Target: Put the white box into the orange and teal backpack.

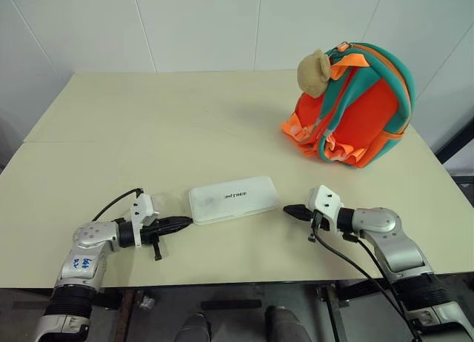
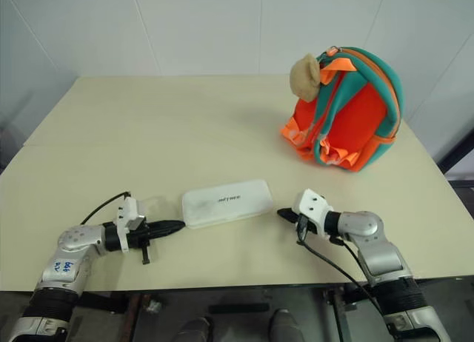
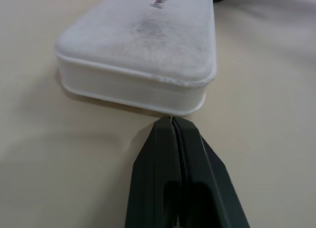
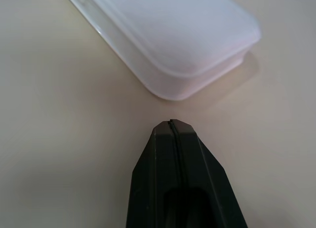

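The white box point(image 1: 233, 198) lies flat near the table's front edge, its dark lettering facing up. My left gripper point(image 1: 189, 221) is shut, and its tip touches the box's left end point(image 3: 133, 85). Shut as well, my right gripper point(image 1: 286, 209) points at the box's right end point(image 4: 187, 45) with a small gap between them. The orange and teal backpack point(image 1: 354, 109) stands upright at the table's far right, a tan plush bear point(image 1: 314, 70) hanging at its top left.
The cream table point(image 1: 163, 135) reaches back to a white wall. A seam crosses its left side. Black cables trail from my right wrist over the front edge.
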Controlling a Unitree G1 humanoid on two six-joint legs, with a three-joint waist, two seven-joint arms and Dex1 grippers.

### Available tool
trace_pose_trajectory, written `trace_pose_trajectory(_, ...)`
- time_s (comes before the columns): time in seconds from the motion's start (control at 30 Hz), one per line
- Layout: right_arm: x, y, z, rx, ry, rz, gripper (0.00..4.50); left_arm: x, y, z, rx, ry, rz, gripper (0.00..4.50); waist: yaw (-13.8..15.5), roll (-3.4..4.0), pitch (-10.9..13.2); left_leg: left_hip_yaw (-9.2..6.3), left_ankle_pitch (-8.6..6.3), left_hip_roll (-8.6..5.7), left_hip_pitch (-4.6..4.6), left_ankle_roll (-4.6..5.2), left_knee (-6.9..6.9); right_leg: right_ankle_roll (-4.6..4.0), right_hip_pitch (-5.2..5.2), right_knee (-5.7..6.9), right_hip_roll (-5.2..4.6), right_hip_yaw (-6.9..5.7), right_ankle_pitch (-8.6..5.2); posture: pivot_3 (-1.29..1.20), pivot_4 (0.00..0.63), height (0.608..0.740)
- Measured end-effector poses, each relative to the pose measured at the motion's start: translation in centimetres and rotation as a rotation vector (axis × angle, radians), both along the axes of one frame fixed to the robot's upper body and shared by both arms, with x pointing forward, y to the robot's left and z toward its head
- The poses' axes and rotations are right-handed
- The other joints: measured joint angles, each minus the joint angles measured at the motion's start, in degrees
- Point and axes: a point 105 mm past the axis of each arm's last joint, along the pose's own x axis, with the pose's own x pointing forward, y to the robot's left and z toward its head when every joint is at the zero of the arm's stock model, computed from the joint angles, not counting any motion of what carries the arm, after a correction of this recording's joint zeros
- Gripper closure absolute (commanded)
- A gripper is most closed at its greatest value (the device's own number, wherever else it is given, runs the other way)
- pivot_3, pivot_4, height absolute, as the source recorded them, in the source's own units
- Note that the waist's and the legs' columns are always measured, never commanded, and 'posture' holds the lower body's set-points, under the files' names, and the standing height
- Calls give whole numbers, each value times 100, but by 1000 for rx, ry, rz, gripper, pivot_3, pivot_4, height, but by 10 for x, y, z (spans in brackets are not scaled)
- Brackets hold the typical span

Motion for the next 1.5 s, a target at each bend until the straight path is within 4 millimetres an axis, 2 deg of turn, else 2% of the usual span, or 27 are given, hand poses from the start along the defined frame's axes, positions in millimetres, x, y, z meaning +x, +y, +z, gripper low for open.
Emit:
trace_pose_trajectory(0.17, 20, -11, 5, -25, -34, -53, 4500, 3, 11, 6, -22, -20, 58, 4472, 8, 0, 0, -1, 0, 0, -1, 0, -2, 0, -1, -1, 0, 0, 0, 0, 150, 740)
trace_pose_trajectory(0.37, 29, 0, 5, 5, -52, -34, 4500, 4, 11, 14, -54, -31, 74, 4472, 5, 0, 0, -1, 0, 0, -2, 0, -4, 1, -1, -2, 0, 0, 0, 0, 150, 740)
trace_pose_trajectory(0.6, 18, 20, 7, 9, -53, 38, 4500, 5, -5, 14, -67, -20, 26, 4472, 9, 0, 0, -2, 0, 0, -2, 0, -3, 2, -1, 0, 1, 0, 1, 0, 150, 740)
trace_pose_trajectory(0.9, -15, 13, -1, 14, 45, 45, 4500, 7, -7, 14, -70, -15, 21, 4472, 18, 0, 0, -1, -1, 0, -2, 0, -2, 1, 0, -2, 0, 0, 0, 0, 150, 740)
trace_pose_trajectory(1.03, -25, 13, -3, 16, 79, 55, 4500, 6, -20, 11, -88, -6, -17, 4472, 20, 0, 0, -1, -1, 0, -3, 0, 1, 1, 1, -2, 0, 0, 0, 0, 150, 740)
trace_pose_trajectory(1.33, -24, 2, -1, -6, 72, 18, 4500, 7, -23, 12, -79, -7, -30, 4472, 20, 0, 0, -1, -2, 0, -5, 0, 1, 1, 0, -8, 0, 0, 0, 0, 150, 740)
trace_pose_trajectory(1.5, -15, -22, 2, -32, 72, -53, 4500, 11, -8, 14, -50, -16, 6, 4472, 13, 0, 0, 0, -2, 0, -5, 1, 0, -2, 1, -13, 0, 0, -2, 0, 150, 740)
